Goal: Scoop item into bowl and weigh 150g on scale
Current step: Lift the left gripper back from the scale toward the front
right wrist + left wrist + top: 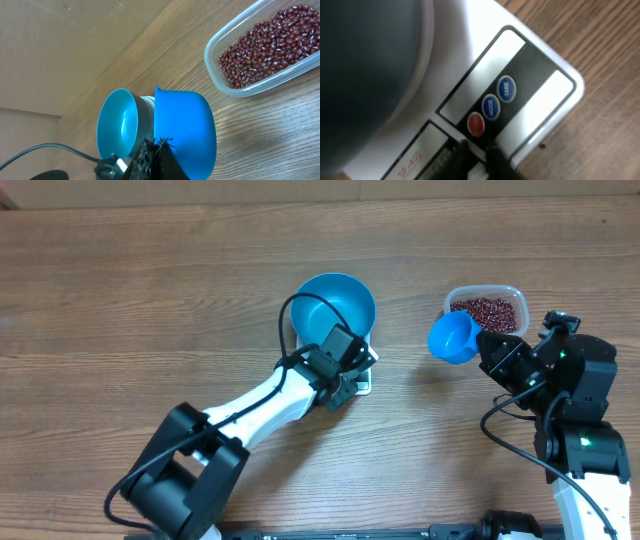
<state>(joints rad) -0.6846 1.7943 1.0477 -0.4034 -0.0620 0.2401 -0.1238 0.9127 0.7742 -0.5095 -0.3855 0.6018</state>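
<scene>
The blue bowl point(335, 302) stands on the white scale point(364, 383) and shows a bare inside. My left gripper point(345, 376) hangs low over the scale's front panel point(530, 95). Its dark fingertips point(456, 159) stand a narrow gap apart just below the red button point(476, 124), holding nothing. My right gripper point(497, 352) is shut on the handle of a small blue scoop point(453, 337), beside the clear tub point(510, 298) of red-brown beans point(486, 312). In the right wrist view the scoop point(186, 127) fills the middle, with the bowl point(116, 127) behind it and the beans point(267, 42) at the upper right.
The clear tub's wall point(260, 86) lies right of the scoop on the wooden table point(120, 310). A black cable point(290, 315) loops from my left arm across the bowl's near rim. MODE point(491, 107) and TARE point(506, 89) buttons sit beside the red one.
</scene>
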